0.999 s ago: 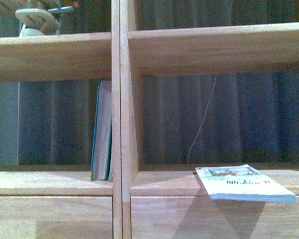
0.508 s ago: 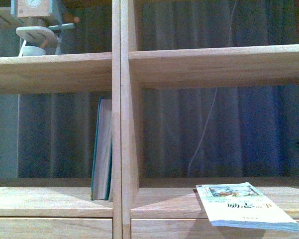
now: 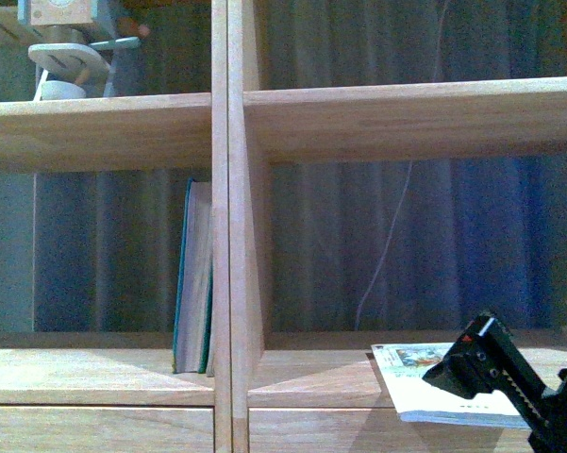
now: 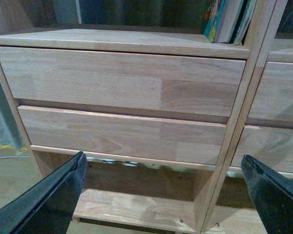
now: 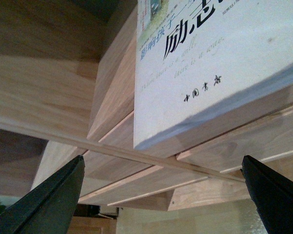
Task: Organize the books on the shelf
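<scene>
**Right fingers arrive at the flat paperback**

Since the earlier frame the right fingers (image 3: 483, 366) have risen into the front view, where they now cover the near corner of the paperback (image 3: 401, 377). The book itself seems not to have shifted. The wrist camera shows them released and spread wide, with the book's jutting edge ahead between them, touching nothing. The left fingers (image 4: 53, 195) are also released and empty, held low before the drawer fronts (image 4: 122, 80).

The paperback lies flat and face up just beyond the right fingers, its near end overhanging the front edge of the shelf (image 3: 358, 118). We judge that the overhang is what makes it approachable, since it offers a free edge to pinch. The teal book (image 3: 193, 274) stands upright, well apart from the right fingers. It is pressed against the central divider (image 3: 231, 236), which keeps it from toppling. The paperback most likely belongs standing too.

The shelf is pale jointed wood, matt, with visible grain and square edges. The paperback is thin, its smooth white cover printed with black characters, so we expect it to flex if gripped at one corner. The teal book is thicker, its pale page block facing us. The fingers are black and wedge-shaped, with a toothed rail
</scene>
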Controlling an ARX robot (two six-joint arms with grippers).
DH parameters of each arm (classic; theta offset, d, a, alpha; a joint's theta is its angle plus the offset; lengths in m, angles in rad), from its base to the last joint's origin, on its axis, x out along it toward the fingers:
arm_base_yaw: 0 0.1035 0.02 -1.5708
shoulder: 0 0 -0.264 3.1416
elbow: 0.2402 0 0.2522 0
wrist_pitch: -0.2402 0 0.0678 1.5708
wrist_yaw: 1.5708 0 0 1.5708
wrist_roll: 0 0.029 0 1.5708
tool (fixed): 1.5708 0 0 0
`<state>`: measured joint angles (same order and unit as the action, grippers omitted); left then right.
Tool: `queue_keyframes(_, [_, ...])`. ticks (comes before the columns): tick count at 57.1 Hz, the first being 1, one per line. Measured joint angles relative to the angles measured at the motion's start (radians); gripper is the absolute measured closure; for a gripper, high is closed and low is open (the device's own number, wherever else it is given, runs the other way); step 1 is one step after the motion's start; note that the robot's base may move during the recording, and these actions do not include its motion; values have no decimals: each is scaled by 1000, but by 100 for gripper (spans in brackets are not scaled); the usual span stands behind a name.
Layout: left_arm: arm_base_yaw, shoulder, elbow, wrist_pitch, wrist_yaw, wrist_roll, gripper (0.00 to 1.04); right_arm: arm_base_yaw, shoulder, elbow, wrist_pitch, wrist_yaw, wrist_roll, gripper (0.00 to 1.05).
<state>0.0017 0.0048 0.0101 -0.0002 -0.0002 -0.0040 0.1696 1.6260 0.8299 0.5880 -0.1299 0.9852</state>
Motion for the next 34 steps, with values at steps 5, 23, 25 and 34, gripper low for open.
queue_keyframes(5, [0,0,0,0,0,0,7,4,58,53,0,11,38,7])
queue_keyframes(23, [0,0,0,0,0,0,7,-18,183,266,-74,85,72,7])
queue_keyframes(25, [0,0,0,0,0,0,7,-23,185,279,-90,93,68,10])
queue_keyframes(34, [0,0,0,0,0,0,7,-37,185,297,-109,98,51,37])
